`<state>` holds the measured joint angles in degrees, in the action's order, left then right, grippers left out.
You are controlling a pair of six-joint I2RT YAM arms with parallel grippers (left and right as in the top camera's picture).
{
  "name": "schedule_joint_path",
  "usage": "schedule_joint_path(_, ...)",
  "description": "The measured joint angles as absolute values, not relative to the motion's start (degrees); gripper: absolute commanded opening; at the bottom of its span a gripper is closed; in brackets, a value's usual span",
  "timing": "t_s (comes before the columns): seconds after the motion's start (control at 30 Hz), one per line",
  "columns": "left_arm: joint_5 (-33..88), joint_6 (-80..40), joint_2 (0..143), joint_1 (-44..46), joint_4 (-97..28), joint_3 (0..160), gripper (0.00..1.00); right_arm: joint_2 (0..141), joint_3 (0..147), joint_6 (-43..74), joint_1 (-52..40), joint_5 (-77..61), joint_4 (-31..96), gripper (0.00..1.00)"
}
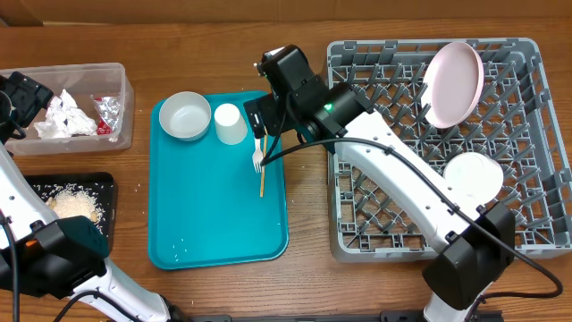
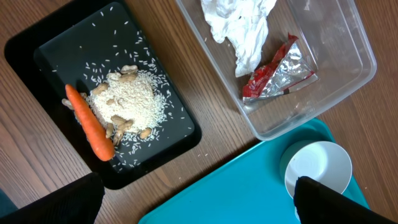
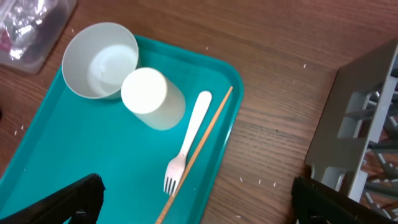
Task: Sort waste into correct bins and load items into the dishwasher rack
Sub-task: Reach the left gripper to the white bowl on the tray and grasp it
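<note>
The grey dishwasher rack (image 1: 527,224) holds the pale pink plate (image 1: 453,82) upright and one white bowl (image 1: 474,176). The other white bowl (image 1: 185,116), the small white cup (image 1: 231,122), the white fork (image 1: 259,150) and the wooden stick (image 1: 262,174) lie on the teal tray (image 1: 214,233). My right gripper (image 1: 264,114) hovers open and empty above the fork (image 3: 186,146) and the stick (image 3: 202,146). My left gripper (image 1: 18,98) is open and empty, above the clear tub (image 2: 348,37) and the black tray (image 2: 37,50). The tub holds white napkins (image 2: 245,28) and a foil and red wrapper (image 2: 280,71). The black tray holds the carrot (image 2: 90,124) and rice scraps (image 2: 127,99).
The rack's corner (image 3: 348,124) stands just right of the teal tray in the right wrist view. A few rice grains lie on the wooden table (image 3: 273,124) between the teal tray and the rack. The right arm reaches across the rack's left side.
</note>
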<state>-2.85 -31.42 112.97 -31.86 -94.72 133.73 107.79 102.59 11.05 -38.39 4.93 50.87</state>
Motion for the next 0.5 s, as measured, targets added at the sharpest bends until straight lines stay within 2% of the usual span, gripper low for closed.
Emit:
schedule_joint_path(0.33,-2.13,-32.88,112.97,-31.86,-92.05,133.73,1.00,107.79,102.56,14.24,-26.09,-0.58,54.17,1.00)
schedule_joint_path(0.5,4.29,-34.57,112.97,-31.86,-94.11,133.69,1.00,107.81,102.56,14.72,-24.69,-2.90,54.17,1.00)
